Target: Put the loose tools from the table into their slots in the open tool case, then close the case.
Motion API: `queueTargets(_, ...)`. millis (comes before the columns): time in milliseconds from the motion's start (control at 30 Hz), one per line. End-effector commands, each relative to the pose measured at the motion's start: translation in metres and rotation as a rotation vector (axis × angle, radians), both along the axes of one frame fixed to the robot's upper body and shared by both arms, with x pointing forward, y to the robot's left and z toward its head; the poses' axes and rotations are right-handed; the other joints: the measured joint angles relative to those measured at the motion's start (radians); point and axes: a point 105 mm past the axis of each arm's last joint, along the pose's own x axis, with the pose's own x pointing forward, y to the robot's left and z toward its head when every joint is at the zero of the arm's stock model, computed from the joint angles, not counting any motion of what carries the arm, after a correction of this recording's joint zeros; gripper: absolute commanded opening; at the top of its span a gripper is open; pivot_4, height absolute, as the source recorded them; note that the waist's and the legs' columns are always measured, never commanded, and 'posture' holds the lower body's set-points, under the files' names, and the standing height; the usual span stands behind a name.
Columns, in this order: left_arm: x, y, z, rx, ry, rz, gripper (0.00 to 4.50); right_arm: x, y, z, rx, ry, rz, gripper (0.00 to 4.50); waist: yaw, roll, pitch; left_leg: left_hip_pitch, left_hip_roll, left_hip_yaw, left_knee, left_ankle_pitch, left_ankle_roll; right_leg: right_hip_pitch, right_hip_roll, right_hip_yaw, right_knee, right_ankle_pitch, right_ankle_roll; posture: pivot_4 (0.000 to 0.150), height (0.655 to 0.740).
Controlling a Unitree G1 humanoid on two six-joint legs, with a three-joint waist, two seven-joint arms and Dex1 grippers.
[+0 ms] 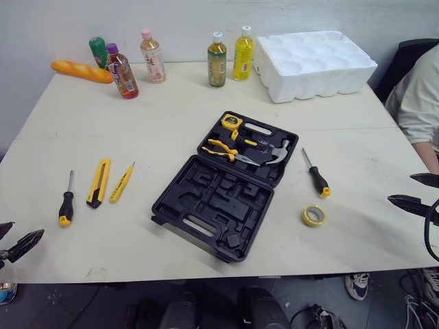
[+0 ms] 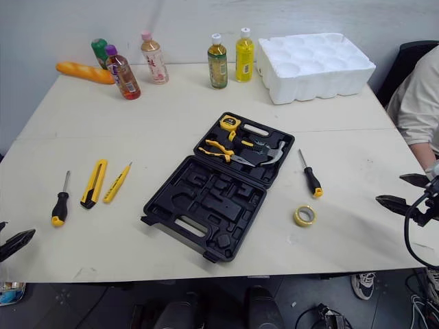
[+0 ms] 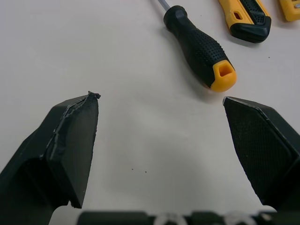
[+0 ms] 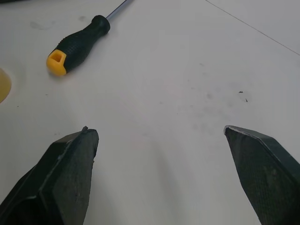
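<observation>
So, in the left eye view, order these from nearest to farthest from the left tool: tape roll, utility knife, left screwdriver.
1. left screwdriver, beside the left tool.
2. utility knife, just past it.
3. tape roll, right of the tool case.

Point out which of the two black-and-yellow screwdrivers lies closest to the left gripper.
The screwdriver left of the tool case, beside the yellow utility knife, just ahead of the open left gripper. The other screwdriver lies right of the case, by the tape roll.

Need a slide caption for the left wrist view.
Left gripper open over the table, screwdriver just ahead.
</observation>
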Motion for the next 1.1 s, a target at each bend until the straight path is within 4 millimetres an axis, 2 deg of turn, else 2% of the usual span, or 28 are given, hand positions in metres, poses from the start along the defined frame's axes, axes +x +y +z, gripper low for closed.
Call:
queueTargets(33,0.0,0.0,0.015,0.038,-0.03,-0.007,4.45,0.002,0.002,0.009,-0.023,-0.062,0.018,4.5,0.0,0.0,0.0,0.0,0.0,0.0,0.0,0.0,0.0,0.0,0.0,0.0,0.0,0.0,0.0,0.15,0.7395)
queueTargets(167,0.001,-0.002,0.016,0.039,-0.03,-0.011,4.45,0.003,0.001,0.008,-0.029,-0.064,0.012,4.5,-0.005,0.001,0.001,0.001,-0.002,-0.008,0.0,0.001,0.002,0.009,-0.001,-0.01,-0.003,0.0,0.0,0.15,0.7384)
queueTargets(333,0.013,-0.011,0.025,0.032,-0.062,-0.042,4.45,0.003,-0.002,0.009,0.013,-0.066,-0.017,4.5,-0.003,0.002,0.001,0.0,-0.01,-0.033,0.0,0.007,0.003,0.027,-0.013,-0.046,-0.008,0.0,0.0,0.15,0.7384)
queueTargets(533,0.04,-0.04,0.047,0.041,-0.106,-0.158,4.45,0.0,0.006,0.012,-0.014,-0.075,0.01,4.5,0.02,0.003,0.001,0.001,-0.009,-0.03,0.004,0.005,0.001,0.024,-0.013,-0.044,-0.009,0.0,0.0,0.15,0.7384)
queueTargets(600,0.053,-0.056,0.057,0.038,-0.129,-0.217,4.45,0.0,0.019,0.014,-0.013,-0.082,0.046,4.5,0.02,0.003,0.001,0.001,-0.009,-0.028,0.003,0.005,0.0,0.022,-0.013,-0.042,-0.008,0.0,0.0,0.15,0.7384)
queueTargets(733,0.085,-0.099,0.074,0.066,-0.153,-0.384,4.45,0.002,0.07,0.016,-0.004,-0.092,0.153,4.5,0.026,0.004,0.001,0.0,-0.008,-0.028,0.003,0.006,-0.001,0.021,-0.012,-0.042,-0.007,0.0,0.0,0.15,0.7384)
queueTargets(933,0.137,-0.156,0.081,0.113,-0.147,-0.585,4.45,0.006,0.129,0.006,0.024,-0.067,0.214,4.5,0.032,0.004,0.0,0.0,-0.008,-0.022,0.004,0.009,-0.006,0.017,-0.011,-0.037,-0.004,0.0,0.001,0.15,0.7384)
queueTargets(1000,0.148,-0.163,0.081,0.118,-0.144,-0.599,4.45,0.008,0.136,0.004,0.027,-0.058,0.214,4.5,0.033,0.004,0.0,0.0,-0.008,-0.021,0.004,0.009,-0.006,0.017,-0.01,-0.036,-0.003,0.0,0.001,0.15,0.7384)
queueTargets(1100,0.182,-0.199,0.076,0.105,-0.134,-0.656,3.54,0.015,0.154,-0.006,0.039,-0.04,0.207,3.56,0.035,0.004,0.0,-0.001,-0.009,-0.018,0.005,0.009,-0.005,0.016,-0.009,-0.034,-0.001,0.001,0.003,0.15,0.7384)
